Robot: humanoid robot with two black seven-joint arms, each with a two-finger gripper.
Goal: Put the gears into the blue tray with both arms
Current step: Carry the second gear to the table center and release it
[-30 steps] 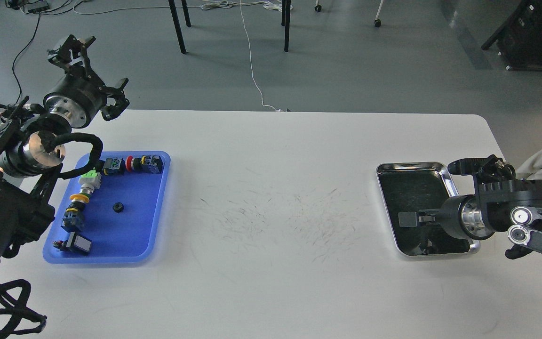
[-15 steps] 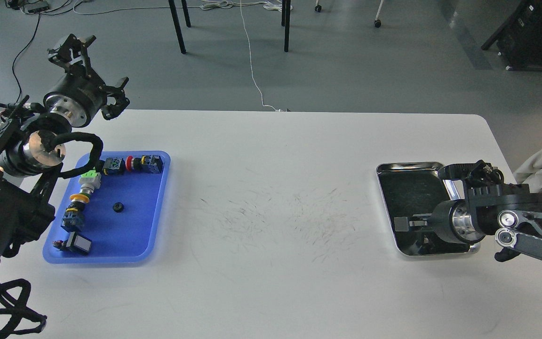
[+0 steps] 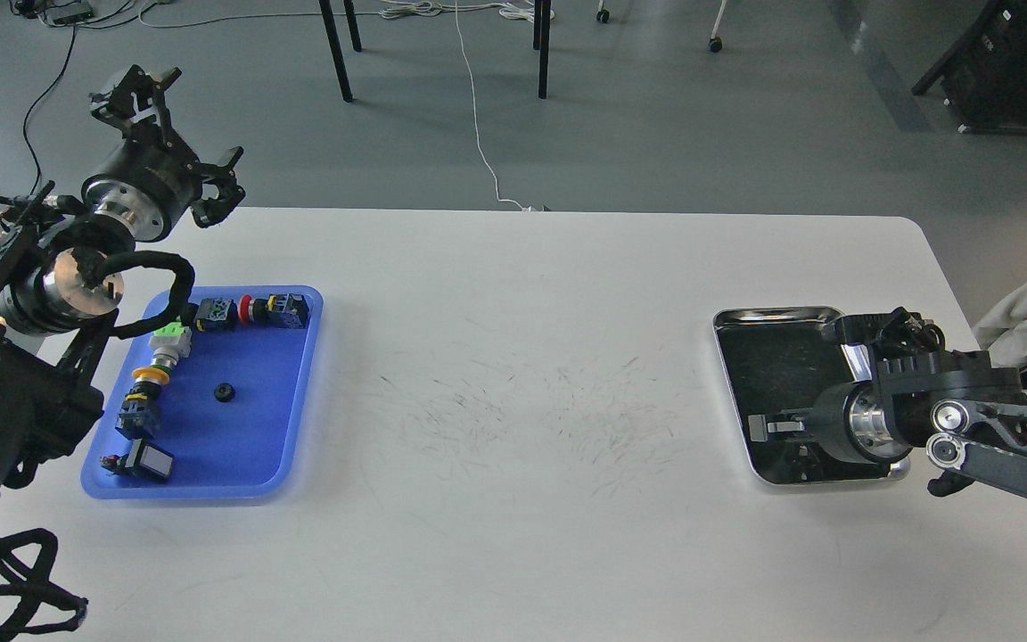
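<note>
- Head view: one small black toothed gear (image 3: pixel 225 391) lies mid-floor in the rectangular blue plastic tray (image 3: pixel 295 428) near the tabletop's left edge.
- The left gripper (image 3: pixel 176 134) hangs raised beyond the tray's far end, jaws apart, empty.
- The right gripper (image 3: pixel 768 426) reaches low into the shiny steel tray (image 3: pixel 776 314) near the right edge, likely seeking a gear; jaw state unclear.

This looks like a robotics lab or test room. A plain white counter (image 3: pixel 513 499), scuffed with dark marks, stands on a bare grey floor (image 3: pixel 701 134). Loose cables (image 3: pixel 478 116) trail across that floor past black furniture legs (image 3: pixel 335 49), and what may be caster wheels (image 3: pixel 715 42) show at the far edge.
</note>
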